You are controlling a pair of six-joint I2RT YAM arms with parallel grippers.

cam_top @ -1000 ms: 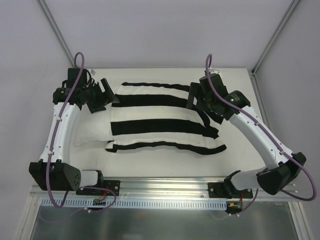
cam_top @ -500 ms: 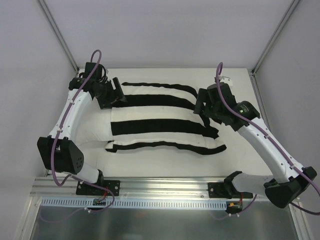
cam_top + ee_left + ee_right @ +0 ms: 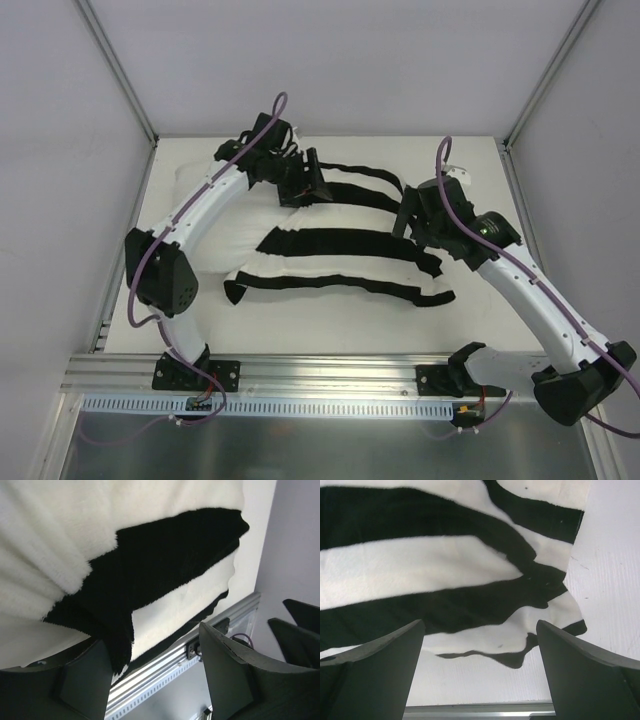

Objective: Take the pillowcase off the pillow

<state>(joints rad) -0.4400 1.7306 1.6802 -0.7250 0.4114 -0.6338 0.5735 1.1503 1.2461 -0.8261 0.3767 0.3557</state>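
The black-and-white striped pillowcase (image 3: 350, 245) lies across the middle of the table, its left edge rumpled and drawn toward the right. The plain white pillow (image 3: 215, 215) sticks out of it on the left. My left gripper (image 3: 315, 185) reaches across over the upper-left stripes. In the left wrist view its jaws (image 3: 155, 640) stand apart, with a black fold of the pillowcase (image 3: 165, 565) hanging against the left finger (image 3: 82, 680). My right gripper (image 3: 405, 215) hovers open above the pillowcase's right end (image 3: 470, 575), with nothing between its fingers (image 3: 480, 630).
An aluminium rail (image 3: 330, 375) runs along the table's near edge by the arm bases. Slanted frame posts (image 3: 115, 65) stand at the back corners. White table top (image 3: 610, 580) shows to the right of the cloth.
My left arm has swung right from the pillow's left end to over the stripes. The pillowcase's left edge has shifted right, baring more pillow. The right gripper has barely moved.
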